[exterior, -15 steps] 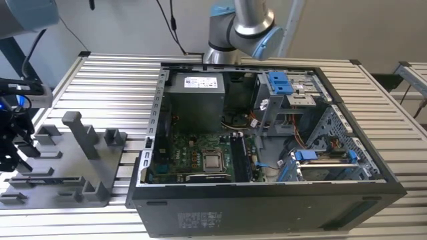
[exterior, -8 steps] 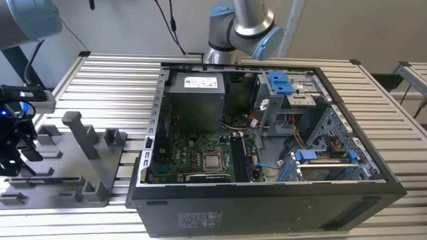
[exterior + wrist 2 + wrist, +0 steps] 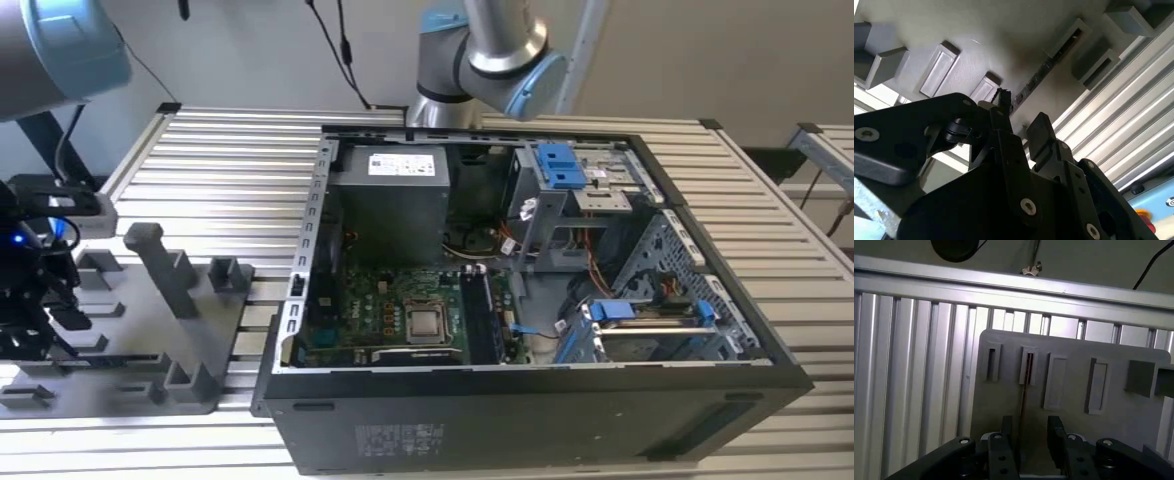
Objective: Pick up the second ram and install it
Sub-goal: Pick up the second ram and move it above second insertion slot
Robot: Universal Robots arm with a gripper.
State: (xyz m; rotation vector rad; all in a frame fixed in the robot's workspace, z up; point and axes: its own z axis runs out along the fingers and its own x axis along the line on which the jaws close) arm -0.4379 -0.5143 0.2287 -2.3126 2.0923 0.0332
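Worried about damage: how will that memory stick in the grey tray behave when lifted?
The second ram looks thin and flat, so probably stiff and light. Standing on edge in the grey tray, it might tip if nudged.

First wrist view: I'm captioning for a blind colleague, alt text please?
The open claw straddles the second ram, a thin stick standing on edge in a slot of the grey tray. The tray lies on a slatted metal table.

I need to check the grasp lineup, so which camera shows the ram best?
The first wrist view: the ram stands edge-on in the tray, between the fingers of the open gripper. The second wrist view shows a foreshortened dark strip of it. In the exterior view it is too small to tell.
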